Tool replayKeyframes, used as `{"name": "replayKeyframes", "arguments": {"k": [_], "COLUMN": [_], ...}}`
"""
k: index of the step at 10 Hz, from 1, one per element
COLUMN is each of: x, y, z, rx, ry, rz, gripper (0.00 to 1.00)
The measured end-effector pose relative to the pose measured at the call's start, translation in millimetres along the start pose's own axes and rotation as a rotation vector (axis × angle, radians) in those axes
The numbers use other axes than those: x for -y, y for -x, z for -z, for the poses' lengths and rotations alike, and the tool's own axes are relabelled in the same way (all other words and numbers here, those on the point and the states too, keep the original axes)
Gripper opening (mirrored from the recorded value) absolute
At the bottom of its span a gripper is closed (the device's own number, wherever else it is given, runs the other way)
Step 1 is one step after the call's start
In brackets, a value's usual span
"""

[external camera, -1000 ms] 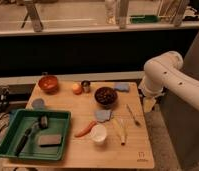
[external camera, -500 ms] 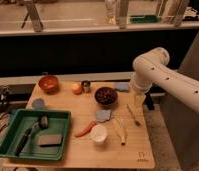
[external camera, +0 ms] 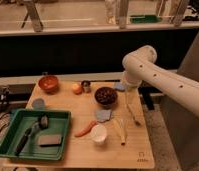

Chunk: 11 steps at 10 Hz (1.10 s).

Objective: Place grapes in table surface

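Swung closer since earlier, the jaws hang just beside the grapes (open or shut, I cannot tell).

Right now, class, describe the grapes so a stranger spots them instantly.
On the table, look right of the orange fruit at the far edge. The grapes sit beside the gripper above the table's right side: the only cluster of small dark berries.

The grapes mid-rear on the table surface, tray front-left, pincer seemingly just right of them.
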Motion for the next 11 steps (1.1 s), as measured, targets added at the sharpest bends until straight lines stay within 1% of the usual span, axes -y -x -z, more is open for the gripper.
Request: {"name": "replayKeyframes", "arguments": {"k": [2, 3, 4, 5, 7, 8, 10, 11], "x": [1.7, 3.3, 6.6, 8.7, 11.5, 17.6, 29.1, 31.2], "y": [2.6, 9.7, 21.7, 26.2, 25.5, 25.6, 35.3, 35.8], "z": [-6.6, -12.3, -19.2, -23.5, -27.1, -29.8, -38.2, -39.4], "rx": [-0.001, 0.005, 0.010, 0.014, 0.015, 0.013, 0.017, 0.014], "ry": [0.003, 0.004, 0.004, 0.005, 0.005, 0.002, 0.001, -0.001], "rz": [0.014, 0.025, 0.036, 0.041, 0.048, 0.054, 0.071, 0.074], "gripper": [0.80, 0.80, 0.80, 0.80, 0.80, 0.80, 0.80, 0.80]}}
